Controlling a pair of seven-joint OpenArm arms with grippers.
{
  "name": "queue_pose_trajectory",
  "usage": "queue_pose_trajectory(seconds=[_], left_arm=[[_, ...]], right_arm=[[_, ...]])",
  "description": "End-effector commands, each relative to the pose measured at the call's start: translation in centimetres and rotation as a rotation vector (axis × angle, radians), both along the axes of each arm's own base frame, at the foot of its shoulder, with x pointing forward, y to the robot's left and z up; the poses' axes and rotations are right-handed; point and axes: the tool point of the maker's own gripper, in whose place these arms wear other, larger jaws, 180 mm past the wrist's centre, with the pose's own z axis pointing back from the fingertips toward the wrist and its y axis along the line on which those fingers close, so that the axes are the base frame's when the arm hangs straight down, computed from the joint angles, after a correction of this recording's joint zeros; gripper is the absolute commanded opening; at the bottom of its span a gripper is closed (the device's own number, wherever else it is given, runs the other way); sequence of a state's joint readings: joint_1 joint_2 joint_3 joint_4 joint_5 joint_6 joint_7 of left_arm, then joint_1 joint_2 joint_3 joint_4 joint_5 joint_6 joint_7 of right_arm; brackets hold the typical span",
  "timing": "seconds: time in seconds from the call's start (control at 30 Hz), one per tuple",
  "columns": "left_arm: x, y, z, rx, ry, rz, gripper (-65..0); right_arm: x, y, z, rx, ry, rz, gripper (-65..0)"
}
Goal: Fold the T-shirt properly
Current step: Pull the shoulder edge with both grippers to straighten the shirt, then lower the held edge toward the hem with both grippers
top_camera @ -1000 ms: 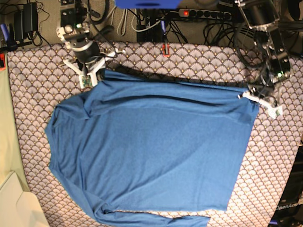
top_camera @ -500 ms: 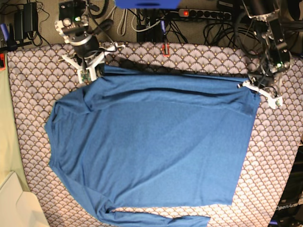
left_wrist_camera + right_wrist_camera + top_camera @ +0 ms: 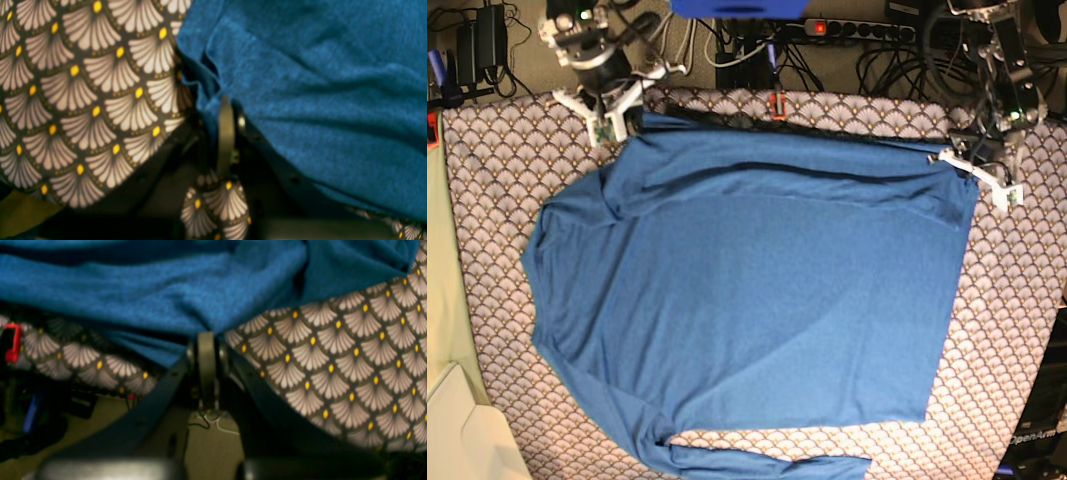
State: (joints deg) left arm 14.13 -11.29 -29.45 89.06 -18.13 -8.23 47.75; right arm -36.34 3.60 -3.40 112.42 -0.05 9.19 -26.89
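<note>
Lying partly on the patterned cloth point(image 3: 487, 170), the shirt point(image 3: 747, 300) runs sideways. Left gripper point(image 3: 975, 172) and right gripper point(image 3: 617, 118) each pinch a far-edge corner.

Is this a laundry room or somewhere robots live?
Probably a robot lab or workshop. A blue T-shirt lies partly on a table with a scallop-patterned cloth, and behind it are a power strip and tangled cables.
</note>
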Motion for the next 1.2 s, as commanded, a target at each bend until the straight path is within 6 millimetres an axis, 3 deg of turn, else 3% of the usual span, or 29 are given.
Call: queue_pose_trajectory(seconds=[0.0, 0.27, 0.77, 1.17], left_arm=[[0.0, 0.7, 0.5, 0.027, -0.002, -0.001, -64.5], [-1.5, 0.5, 1.7, 0.064, -0.009, -0.03, -64.5], [-1.1, 0.4, 2.1, 0.068, -0.019, -0.033, -64.5], [0.7, 0.8, 3.3, 0.079, -0.065, -0.031, -64.5]], right_arm=[[0.1, -0.2, 0.8, -0.003, -0.032, 0.003, -65.0], [-0.7, -0.3, 0.5, -0.007, -0.018, 0.008, -65.0], [-0.1, -0.2, 1.2, -0.006, -0.041, 0.008, -65.0], [3.4, -0.2, 3.0, -0.008, -0.132, 0.007, -65.0]])
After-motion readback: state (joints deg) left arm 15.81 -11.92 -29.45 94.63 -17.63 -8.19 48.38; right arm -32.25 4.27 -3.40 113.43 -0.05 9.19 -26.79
